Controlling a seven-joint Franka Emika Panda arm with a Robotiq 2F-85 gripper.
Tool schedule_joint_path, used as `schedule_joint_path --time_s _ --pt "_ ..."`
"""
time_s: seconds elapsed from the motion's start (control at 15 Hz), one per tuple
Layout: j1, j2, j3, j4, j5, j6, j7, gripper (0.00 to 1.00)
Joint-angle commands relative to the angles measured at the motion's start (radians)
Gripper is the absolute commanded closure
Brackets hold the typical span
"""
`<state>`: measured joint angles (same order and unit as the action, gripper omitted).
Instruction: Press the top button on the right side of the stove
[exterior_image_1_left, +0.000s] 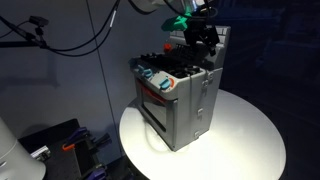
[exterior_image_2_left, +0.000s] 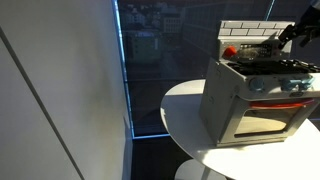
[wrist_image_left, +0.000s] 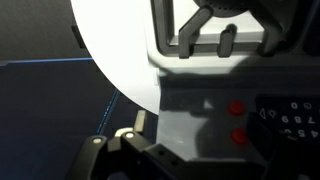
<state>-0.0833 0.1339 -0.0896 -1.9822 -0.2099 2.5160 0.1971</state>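
**Grey stove upright on the round table, gripper over its rear**

Grey metal is what I see first: the stove stands upright near the middle of the white table, resting flat on its base. With the back wall counted in, its longest run is up and down. In an exterior view the oven door faces down and to the left of the picture, with a plain side panel turned towards the camera. In an exterior view from another place the same door faces down and to the right, nearly at the lens. The burners lie black on the top, in front of the back wall.

My gripper hangs over the rear of the stove top, close to the back wall, with a green light glowing just above it on the wrist. Both exterior views show it as a dark mass. I cannot tell whether the jaws are spread or pressed together, or whether it touches the stove.

From the wrist I look down on a grey face of the stove with two red buttons, one just beyond the other. A dark panel with pale marks sits beside them at the right edge. The white table curves off at the upper left, and dark gripper parts fill the bottom edge, too murky to read.
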Motion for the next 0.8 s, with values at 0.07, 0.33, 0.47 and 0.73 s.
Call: schedule_joint_path --time_s 0.07,0.33,0.47,0.73 --pt "0.016 0.026 -0.015 0.051 -0.02 -0.027 0.027 0.0" --pt "0.017 0.035 -0.019 0.061 -0.017 -0.027 0.026 0.0" --pt "0.017 0.039 -0.02 0.064 -0.016 -0.027 0.026 0.0" --pt "0.017 0.044 -0.02 0.069 -0.014 -0.028 0.024 0.0"
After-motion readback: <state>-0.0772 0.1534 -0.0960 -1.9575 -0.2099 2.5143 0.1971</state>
